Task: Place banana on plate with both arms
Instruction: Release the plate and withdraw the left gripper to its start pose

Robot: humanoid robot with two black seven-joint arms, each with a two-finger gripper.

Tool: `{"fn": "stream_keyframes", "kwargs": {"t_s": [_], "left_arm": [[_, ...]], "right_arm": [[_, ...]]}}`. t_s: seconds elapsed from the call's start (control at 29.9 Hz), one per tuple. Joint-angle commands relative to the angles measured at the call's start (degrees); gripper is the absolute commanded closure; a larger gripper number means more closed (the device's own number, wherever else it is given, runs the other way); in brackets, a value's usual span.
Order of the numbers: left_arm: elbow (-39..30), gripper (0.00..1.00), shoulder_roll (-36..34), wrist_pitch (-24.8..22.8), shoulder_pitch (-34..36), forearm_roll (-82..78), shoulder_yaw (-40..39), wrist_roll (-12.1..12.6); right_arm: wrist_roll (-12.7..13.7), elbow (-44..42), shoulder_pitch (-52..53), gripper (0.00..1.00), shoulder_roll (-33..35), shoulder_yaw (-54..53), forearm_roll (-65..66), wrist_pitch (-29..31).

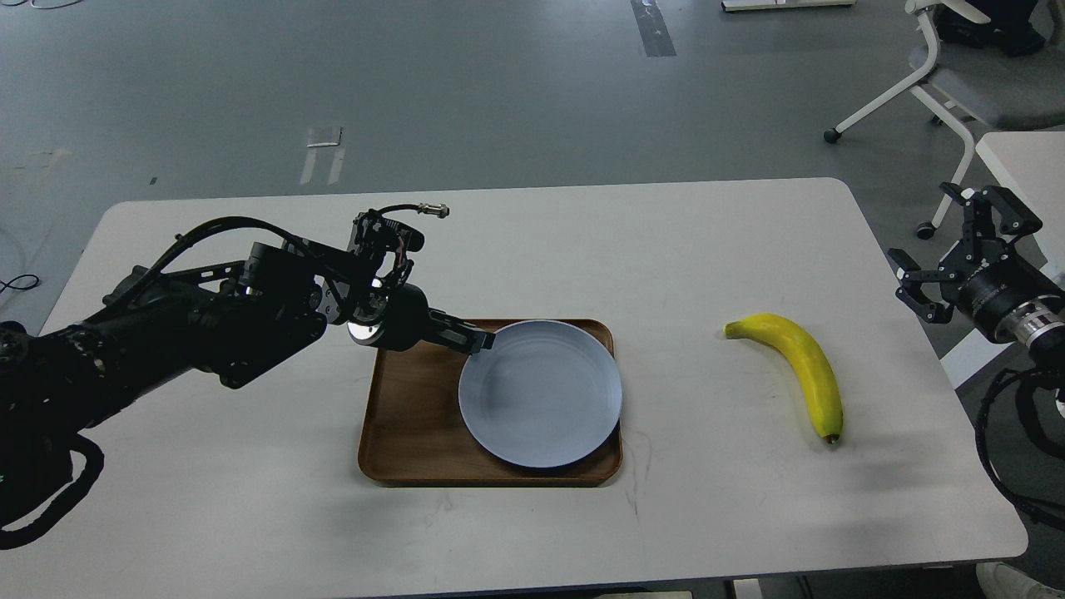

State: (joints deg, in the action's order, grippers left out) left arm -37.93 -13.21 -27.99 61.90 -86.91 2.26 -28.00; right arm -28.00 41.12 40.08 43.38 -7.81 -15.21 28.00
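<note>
The pale blue-grey plate (541, 395) lies on the right part of a brown wooden tray (408, 424). My left gripper (481, 339) reaches in from the left and is shut on the plate's upper-left rim. The yellow banana (803, 366) lies on the white table to the right of the tray, stem end toward the plate, dark tip toward the front. My right gripper (957, 245) is open and empty, raised just beyond the table's right edge, to the right of the banana and apart from it.
The white table (250, 499) carries only the tray, the plate and the banana. An office chair (948, 75) and part of a second white table (1019, 162) stand behind the right arm. Loose black cables hang from both arms.
</note>
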Motion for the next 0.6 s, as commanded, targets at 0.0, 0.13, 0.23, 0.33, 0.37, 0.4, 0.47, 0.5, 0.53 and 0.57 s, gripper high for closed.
{"fn": "stream_keyframes", "kwargs": {"t_s": [0.0,0.13,0.23,0.33,0.37,0.4,0.47,0.5,0.53,0.57], "left_arm": [[0.0,0.01,-0.8,0.0,0.8,3.9,-0.8,0.0],[-0.3,0.01,-3.1,0.0,2.6,21.5,-1.2,0.0],[-0.9,0.0,-6.4,0.0,2.7,38.5,-1.3,0.0],[-2.1,0.0,-10.4,0.0,1.8,56.1,-4.7,0.0],[-2.4,0.0,-11.2,0.0,1.6,58.5,-5.7,0.0],[-3.0,0.01,-13.3,0.0,0.1,61.7,-7.7,0.0],[-4.5,0.01,-16.4,0.0,-4.0,64.6,-11.9,0.0],[-5.1,0.01,-17.2,0.0,-5.5,65.3,-13.9,0.0],[-6.5,0.01,-18.6,0.0,-8.9,66.5,-19.0,0.0],[-7.1,0.0,-19.2,0.0,-10.9,67.0,-21.7,0.0]], "right_arm": [[0.0,-0.1,0.0,0.0,0.0,0.0,0.0,0.0],[0.0,-0.1,0.0,0.0,0.0,0.0,0.0,0.0],[0.0,-0.1,0.0,0.0,0.0,0.0,0.0,0.0],[0.0,-0.2,0.0,0.0,0.0,0.1,0.0,0.0],[0.0,-0.3,0.0,0.0,0.0,0.2,0.0,0.0],[0.0,-0.5,0.0,0.0,0.0,0.2,0.0,0.0],[0.0,-0.5,0.0,0.0,0.0,0.2,0.0,0.0],[0.0,-0.6,0.0,0.0,0.0,0.3,0.0,0.0],[0.0,-0.7,0.0,0.0,0.1,0.3,0.0,0.0],[0.0,-0.7,-0.1,0.0,0.1,0.3,0.0,0.0]]}}
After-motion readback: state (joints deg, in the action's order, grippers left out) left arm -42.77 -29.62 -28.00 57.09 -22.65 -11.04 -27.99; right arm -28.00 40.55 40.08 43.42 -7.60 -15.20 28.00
